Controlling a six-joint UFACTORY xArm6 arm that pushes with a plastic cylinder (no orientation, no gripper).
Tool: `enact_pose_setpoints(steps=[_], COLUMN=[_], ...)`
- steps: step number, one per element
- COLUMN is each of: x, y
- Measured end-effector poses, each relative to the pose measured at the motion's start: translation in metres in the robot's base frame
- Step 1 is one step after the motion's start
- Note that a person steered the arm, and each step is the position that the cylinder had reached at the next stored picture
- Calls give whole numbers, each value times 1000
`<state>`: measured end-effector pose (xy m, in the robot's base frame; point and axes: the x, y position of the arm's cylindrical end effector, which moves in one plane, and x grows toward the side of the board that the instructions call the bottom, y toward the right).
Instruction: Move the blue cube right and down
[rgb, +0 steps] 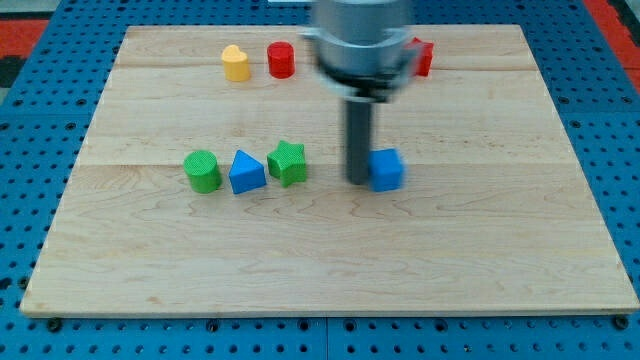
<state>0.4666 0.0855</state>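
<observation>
The blue cube sits on the wooden board a little right of the middle. My tip is at the cube's left side, touching or nearly touching it. The dark rod rises from there to the blurred arm body at the view's top.
A green cylinder, a blue triangular block and a green star stand in a row left of my tip. A yellow block and a red cylinder sit near the top edge. A red block is partly hidden behind the arm.
</observation>
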Motion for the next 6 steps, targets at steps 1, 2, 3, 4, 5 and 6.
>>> enact_pose_setpoints(steps=[1, 2, 3, 4, 5, 6], x=[10, -8, -19, -24, -34, -32], y=[51, 37, 38, 91, 91, 100])
